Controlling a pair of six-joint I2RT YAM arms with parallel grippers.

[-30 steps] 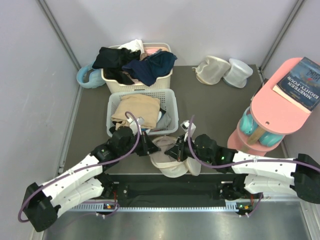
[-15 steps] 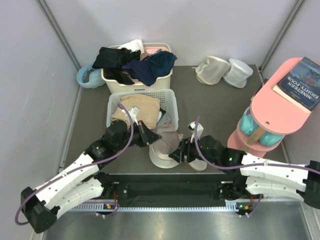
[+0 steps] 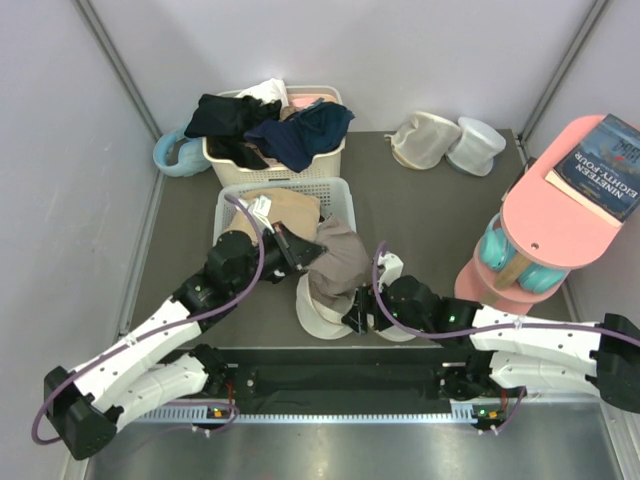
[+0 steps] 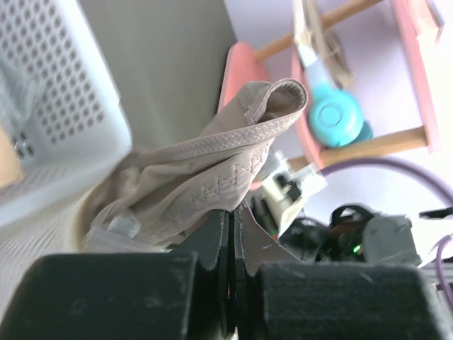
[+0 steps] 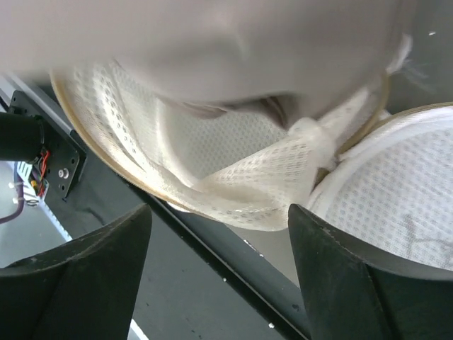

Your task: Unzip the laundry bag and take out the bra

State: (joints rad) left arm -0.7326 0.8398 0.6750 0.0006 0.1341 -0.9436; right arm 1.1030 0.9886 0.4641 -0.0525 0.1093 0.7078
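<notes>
The laundry bag (image 3: 322,314) lies unzipped near the front edge, its cream mesh lid folded open (image 5: 233,166). The taupe bra (image 3: 342,262) is lifted partly out of it and hangs over the bag's far side. My left gripper (image 3: 303,251) is shut on the bra's edge, and its jaws (image 4: 231,221) pinch the stitched fabric (image 4: 212,173). My right gripper (image 3: 353,312) sits at the bag's right rim, open (image 5: 219,212), with only mesh in front of its fingers and nothing held. The bra's underside (image 5: 248,42) fills the top of the right wrist view.
A white basket (image 3: 347,205) holding a tan cloth stands just behind the bra. Farther back is a cream basket (image 3: 262,168) of dark clothes. Two round pouches (image 3: 425,140) (image 3: 476,146) sit at the back right. A pink shelf (image 3: 545,215) with a book stands at right.
My left gripper shut on the bra and drew it up and back out of the bag toward the white basket. My right gripper opened and let go of the bag.
</notes>
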